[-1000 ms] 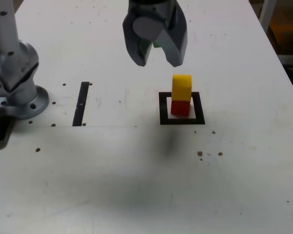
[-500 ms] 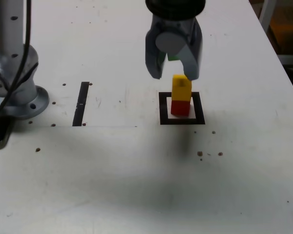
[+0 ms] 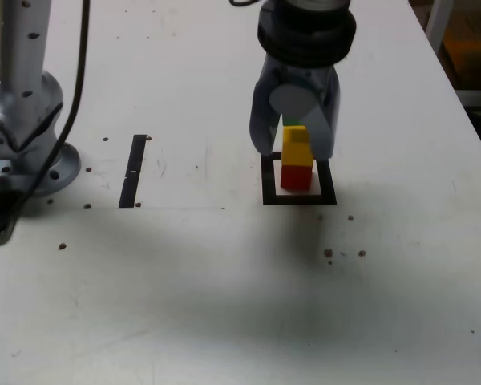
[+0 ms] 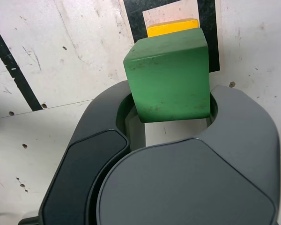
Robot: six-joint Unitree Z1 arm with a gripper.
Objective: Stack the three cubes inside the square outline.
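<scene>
Wrist view: the end effector (image 4: 171, 105) pinches a solid green cube (image 4: 171, 82), its faces faintly smudged.

Green cube (image 4: 171, 79), yellow cube (image 3: 297, 150), apparently plain red cube (image 3: 296, 178).

Smudged, matt green cube (image 4: 171, 77); yellow cube (image 3: 297, 147) perhaps smooth.
</scene>
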